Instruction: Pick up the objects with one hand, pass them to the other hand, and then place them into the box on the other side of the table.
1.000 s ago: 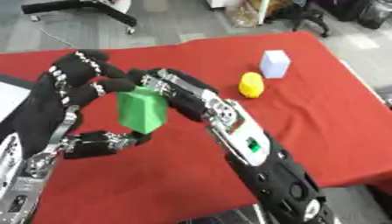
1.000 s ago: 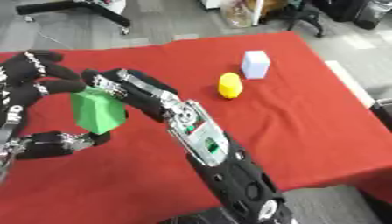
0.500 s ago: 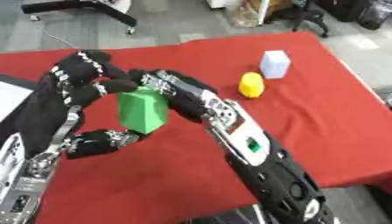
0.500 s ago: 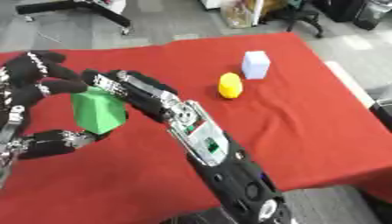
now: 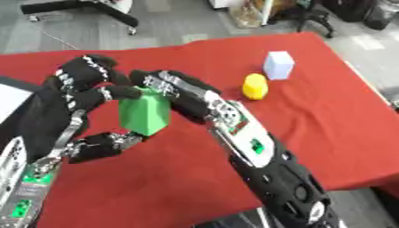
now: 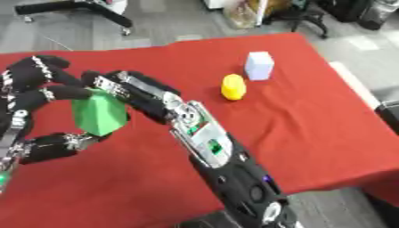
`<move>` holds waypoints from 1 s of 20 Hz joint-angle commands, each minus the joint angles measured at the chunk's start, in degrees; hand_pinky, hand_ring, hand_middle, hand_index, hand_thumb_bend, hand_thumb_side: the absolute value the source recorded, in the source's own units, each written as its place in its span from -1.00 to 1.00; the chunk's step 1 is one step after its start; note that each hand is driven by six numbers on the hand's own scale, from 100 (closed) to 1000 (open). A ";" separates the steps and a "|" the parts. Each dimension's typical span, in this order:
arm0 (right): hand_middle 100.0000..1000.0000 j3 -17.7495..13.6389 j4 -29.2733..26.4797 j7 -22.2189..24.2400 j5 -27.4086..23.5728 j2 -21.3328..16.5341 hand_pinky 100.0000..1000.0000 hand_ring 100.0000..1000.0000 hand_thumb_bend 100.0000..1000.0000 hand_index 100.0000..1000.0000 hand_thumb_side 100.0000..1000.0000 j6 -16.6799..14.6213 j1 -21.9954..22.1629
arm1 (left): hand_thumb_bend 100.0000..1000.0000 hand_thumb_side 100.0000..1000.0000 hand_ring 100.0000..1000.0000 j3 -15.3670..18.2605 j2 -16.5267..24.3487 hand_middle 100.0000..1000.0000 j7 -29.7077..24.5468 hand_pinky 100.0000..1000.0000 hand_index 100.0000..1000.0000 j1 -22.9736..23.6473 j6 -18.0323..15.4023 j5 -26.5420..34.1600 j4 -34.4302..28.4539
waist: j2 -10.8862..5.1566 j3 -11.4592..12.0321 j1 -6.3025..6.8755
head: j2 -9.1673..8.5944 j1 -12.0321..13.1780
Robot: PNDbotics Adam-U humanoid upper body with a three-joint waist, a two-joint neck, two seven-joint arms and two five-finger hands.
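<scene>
Midway over the red table (image 5: 327, 116), the green block (image 5: 145, 112) stood upright between both hands: right hand (image 5: 181, 95) curled on its right face, left hand (image 5: 82, 91) closed round top and bottom, equally near

green block held up between two hands, two more pieces waiting on the red cloth

a solid green block with a slanted top (image 5: 145, 111) stands roughly upright above the red-covered table (image 5: 327, 120), caught between the left hand (image 5: 78, 95), whose fingers curl over its top and whose thumb sits under its lower edge, and the right hand (image 5: 175, 91), whose fingers wrap its right side. a small yellow rounded cylinder-like piece (image 5: 254, 86) stands upright on the cloth towards the far right, and a pale lavender-white cube (image 5: 278, 65) sits just beside it, a little farther back and right.
</scene>
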 commanded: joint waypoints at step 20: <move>-0.76 1.12 -4.34 3.69 5.25 -0.67 0.57 -0.83 -1.00 -0.54 0.83 -7.15 -1.05 | -0.40 -1.00 -0.31 0.58 -1.06 -0.24 -1.97 0.10 0.03 -1.78 1.60 -0.25 -0.09 | -0.90 -0.21 0.21 | -0.16 -0.31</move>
